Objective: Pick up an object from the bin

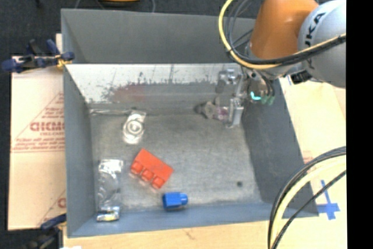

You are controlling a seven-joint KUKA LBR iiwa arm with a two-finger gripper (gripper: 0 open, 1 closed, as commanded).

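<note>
At the bin's [175,38] far right, the end effector [232,108] hangs beside a small pale pinkish thing [211,110]. Whether it grips cannot be told, and I judge the lift is not yet done.

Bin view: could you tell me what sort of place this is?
Probably a robot grasping lab: a bin holding loose items, like an orange brick and blue block, plus a gripper inside.

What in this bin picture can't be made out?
Camera view, small greyish thing at the back wall: kind unclear, the hand overlaps it.
Camera view, clear crumpled thing front left: too see-through to name.
Camera view, bin's back right corner: hidden by the arm's orange cover.
</note>
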